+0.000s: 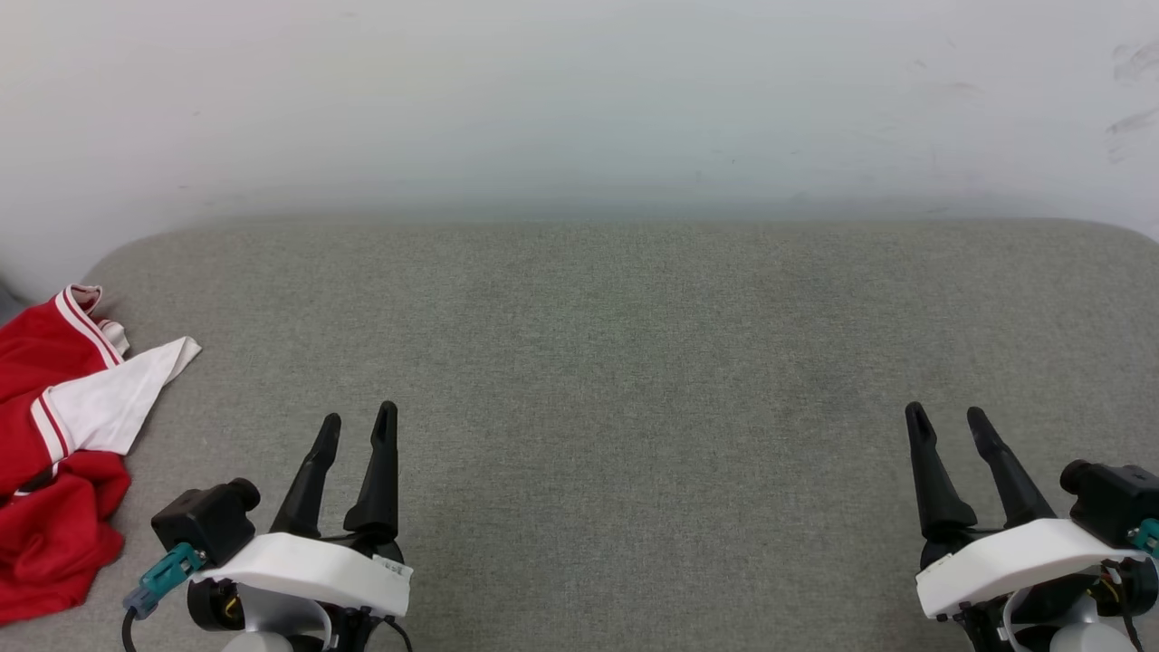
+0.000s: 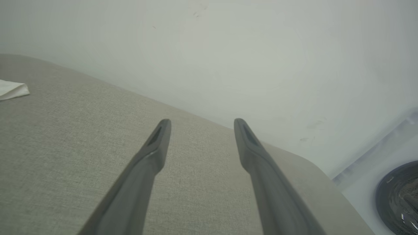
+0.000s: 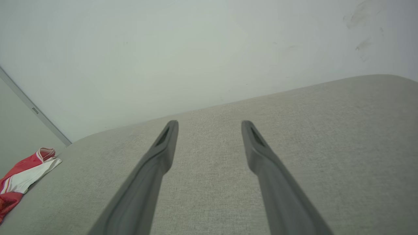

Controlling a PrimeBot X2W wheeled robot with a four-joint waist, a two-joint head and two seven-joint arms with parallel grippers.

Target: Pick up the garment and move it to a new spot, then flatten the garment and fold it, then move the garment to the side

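**Both grippers empty, garment bunched at the far left**

Head view: the garment point(image 1: 54, 435) lies crumpled at the left edge of the grey pad point(image 1: 634, 362), red body heaped up, 1 white sleeve point(image 1: 118, 398) thrown over it toward the middle. My left gripper point(image 1: 359, 415) sits at the lower left, near the garment but not touching it. My right gripper point(image 1: 945, 412) sits at the lower right, well apart from it. Both point up toward the wall point(image 1: 579, 91), fingers spread, nothing between them. I judge this a rest pose: the pick-up is not yet begun, and the wide bare pad leaves room for spreading and folding.

Left wrist view: my left gripper point(image 2: 202, 121) has its 2 fingers parted over bare pad. A white sleeve tip point(image 2: 11, 89) pokes in at the left edge.

Right wrist view: my right gripper point(image 3: 210, 123) is likewise parted and holding nothing. The garment point(image 3: 23, 176) shows far off at the lower left, so I judge the left arm better placed for the first grab.
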